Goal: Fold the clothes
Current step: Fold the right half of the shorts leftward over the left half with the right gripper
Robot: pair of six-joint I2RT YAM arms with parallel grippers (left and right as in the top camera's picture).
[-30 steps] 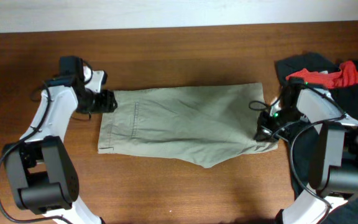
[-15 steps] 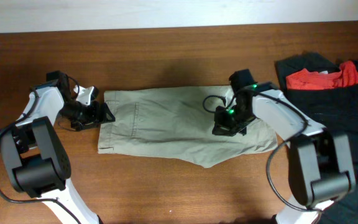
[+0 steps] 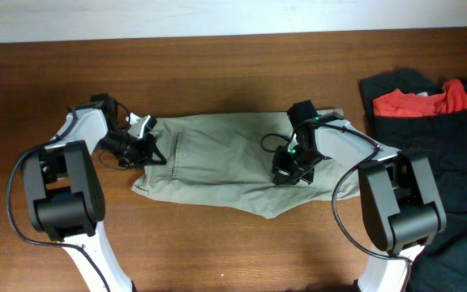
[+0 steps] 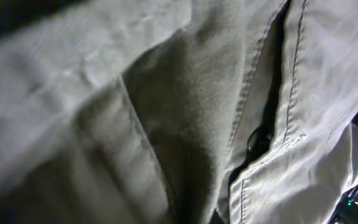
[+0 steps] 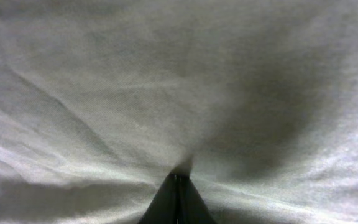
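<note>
The clothes (image 3: 217, 162), a khaki-beige pair of shorts, lie flat across the middle of the table, waistband to the left. My left gripper (image 3: 146, 148) sits at the waistband edge, shut on the cloth, which is bunched there. The left wrist view is filled by khaki fabric (image 4: 185, 112) with a stitched pocket seam, and its fingers are hidden. My right gripper (image 3: 289, 172) rests on the right half of the shorts. In the right wrist view its dark fingertips (image 5: 179, 177) are pressed together on a pinch of fabric (image 5: 166, 93), with wrinkles fanning out from it.
A heap of black garments (image 3: 428, 138) with a red-orange garment (image 3: 428, 99) on top lies at the right end of the brown wooden table (image 3: 217, 243). A pale wall strip runs along the far edge.
My left gripper has moved right onto the waistband and gone from open to shut. My right gripper moved leftward over the shorts and has shifted a little further left.
</note>
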